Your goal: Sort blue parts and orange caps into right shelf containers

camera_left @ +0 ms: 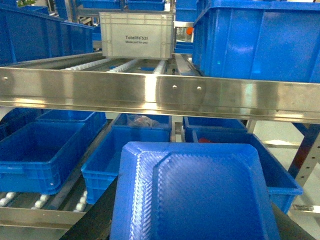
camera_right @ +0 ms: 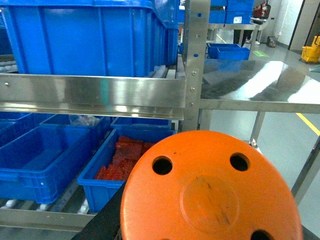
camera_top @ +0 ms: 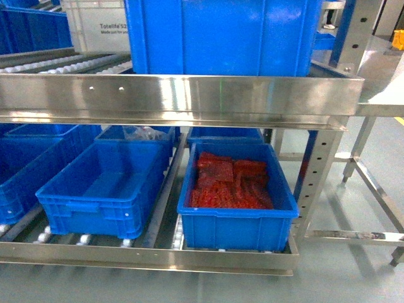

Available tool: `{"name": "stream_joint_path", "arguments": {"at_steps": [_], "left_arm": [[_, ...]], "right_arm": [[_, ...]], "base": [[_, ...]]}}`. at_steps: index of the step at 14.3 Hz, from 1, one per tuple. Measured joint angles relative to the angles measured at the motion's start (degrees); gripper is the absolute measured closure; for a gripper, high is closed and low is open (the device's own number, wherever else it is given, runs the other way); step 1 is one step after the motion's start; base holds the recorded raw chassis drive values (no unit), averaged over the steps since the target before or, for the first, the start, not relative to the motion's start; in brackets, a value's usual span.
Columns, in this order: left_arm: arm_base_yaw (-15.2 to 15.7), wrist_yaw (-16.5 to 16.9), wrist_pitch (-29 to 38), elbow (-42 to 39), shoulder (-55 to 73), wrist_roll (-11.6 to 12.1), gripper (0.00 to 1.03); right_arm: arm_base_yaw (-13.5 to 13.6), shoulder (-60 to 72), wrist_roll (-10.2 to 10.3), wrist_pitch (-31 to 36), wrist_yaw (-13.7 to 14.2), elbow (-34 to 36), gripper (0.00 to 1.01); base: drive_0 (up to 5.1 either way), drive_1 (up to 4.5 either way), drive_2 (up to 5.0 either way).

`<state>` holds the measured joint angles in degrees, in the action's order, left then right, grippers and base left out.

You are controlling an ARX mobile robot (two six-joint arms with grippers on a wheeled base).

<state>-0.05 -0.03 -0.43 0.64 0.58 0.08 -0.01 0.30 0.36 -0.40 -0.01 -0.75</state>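
Pinching a bright blue textured plastic part (camera_left: pixel 192 195) in the left gripper (camera_left: pixel 192 232), with dark fingers (camera_left: pixel 95 222) pressing in from both lower corners of the left wrist view and the part hanging close under the lens, in the air before the rack. Clamping a small orange plastic cap (camera_right: pixel 210 195) in the right gripper (camera_right: pixel 210 232) in the same way, showing its flat pitted end with round holes to the right wrist camera, a dark finger (camera_right: pixel 102 225) hugging its lower left edge. Facing a stainless steel roller rack (camera_top: pixel 177 95) in the head view. Looking down on the lower level at a large rectangular bright blue plastic bin (camera_top: pixel 237 237) at the right end, carrying a heap of flat red-orange pieces (camera_top: pixel 230 183), and just beside it on the left at a second bright blue ribbed bin (camera_top: pixel 95 211) showing a bare floor. Seeing on the upper level a taller blue plastic bin (camera_top: pixel 221 38) and, behind it to the left, a pale grey crate (camera_top: pixel 95 25) bearing the word Totelife. Keeping both held pieces outside every bin, well apart from the heap.
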Motion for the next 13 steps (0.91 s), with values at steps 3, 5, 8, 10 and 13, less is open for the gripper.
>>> {"name": "stream_joint_path", "arguments": {"at_steps": [3,5,8,10,13], "left_arm": [[0.0,0.0,0.0,0.0,0.0,0.0,0.62],[0.0,0.0,0.0,0.0,0.0,0.0,0.62],[0.0,0.0,0.0,0.0,0.0,0.0,0.62],[0.0,0.1,0.1,0.0,0.0,0.0,0.62],[0.0,0.0,0.2,0.0,0.0,0.0,0.62]], "right_arm": [[0.0,0.0,0.0,0.2,0.0,0.0,0.58],[0.0,0.0,0.0,0.0,0.0,0.0,0.58],[0.0,0.0,0.0,0.0,0.0,0.0,0.58],[0.0,0.0,0.0,0.0,0.0,0.0,0.58],[0.0,0.0,0.0,0.0,0.0,0.0,0.58]], "base": [[-5.0,2.32,2.3],[-5.0,2.38,2.4],[-4.9,2.44,2.4],[-5.1,2.31,2.3],[-4.9,2.49,2.5]]}}
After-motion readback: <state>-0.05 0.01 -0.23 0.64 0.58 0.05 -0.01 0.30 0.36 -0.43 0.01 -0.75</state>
